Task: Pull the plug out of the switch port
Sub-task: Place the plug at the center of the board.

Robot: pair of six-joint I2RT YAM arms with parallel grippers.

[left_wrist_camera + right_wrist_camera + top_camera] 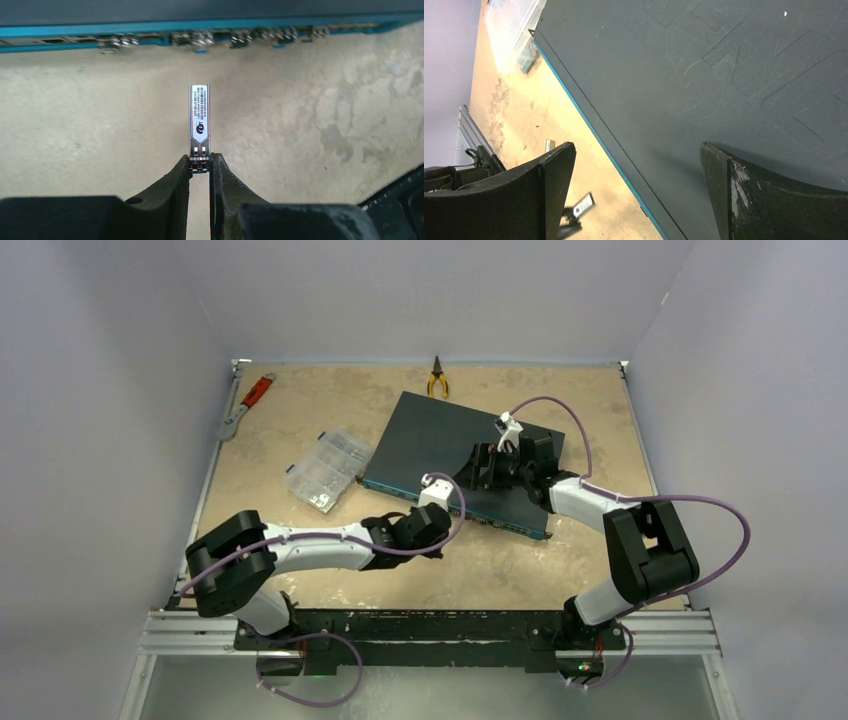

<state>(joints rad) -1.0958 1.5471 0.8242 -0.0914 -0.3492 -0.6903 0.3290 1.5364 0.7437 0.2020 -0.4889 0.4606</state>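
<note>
Left pincer (200, 162) nips the plug (199, 115) by its near end, clear of the switch (150, 25) at twelve o'clock; right pincer (636, 150) gapes empty above it.

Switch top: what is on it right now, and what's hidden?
Only the right gripper, jaws wide open, is over the dark-teal switch; the rest of its lid shows bare. Whether its fingers touch the lid, and the patch under the wrist, cannot be seen.

the switch (440, 440) lay mid-table (500, 570), the compartment box (328, 470) just left of it, pliers (437, 378) behind it, a wrench (245, 405) at the far left. the plug (199, 117) sat before the port face, apart from it, in the left gripper (200, 165).
</note>
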